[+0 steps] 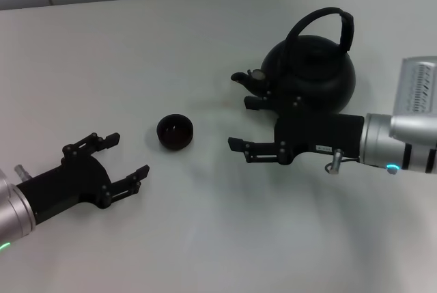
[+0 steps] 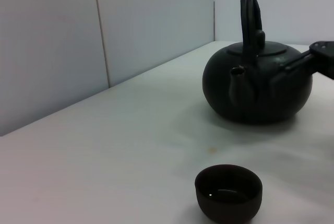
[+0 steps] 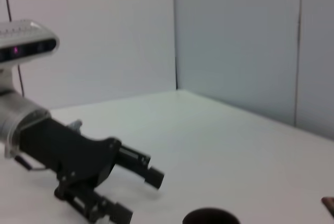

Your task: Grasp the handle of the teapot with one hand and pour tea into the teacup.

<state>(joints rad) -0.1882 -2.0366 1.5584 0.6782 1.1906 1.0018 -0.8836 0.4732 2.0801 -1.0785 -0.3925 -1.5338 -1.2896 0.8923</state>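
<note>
Surface: white table [image 1: 205,238]; pale panelled wall along its far edge.
Teapot [image 1: 315,74]: matte black, upright, toward the far right part of the table; spout [image 1: 246,79] pointing toward the left side. Lower front of the body hidden behind the right arm in the head view; lid knob hard to make out.
Handle [image 1: 321,23]: black hoop standing upright over the pot, thicker sleeve on its right portion; nothing touching it.
Teacup [image 1: 175,132]: small dark bowl, near the table's middle, well apart from the teapot; dark inside, contents not clear. Only its rim shows in the right wrist view [image 3: 210,216].
Right gripper [image 1: 246,126]: low in front of the teapot, fingers spread wide, holding nothing; far finger lies just beside the pot below the spout, contact cannot be told.
Left gripper [image 1: 119,163]: near the left front edge, beside the teacup but apart from it, fingers wide, holding nothing; arm cut off at the frame edge.
</note>
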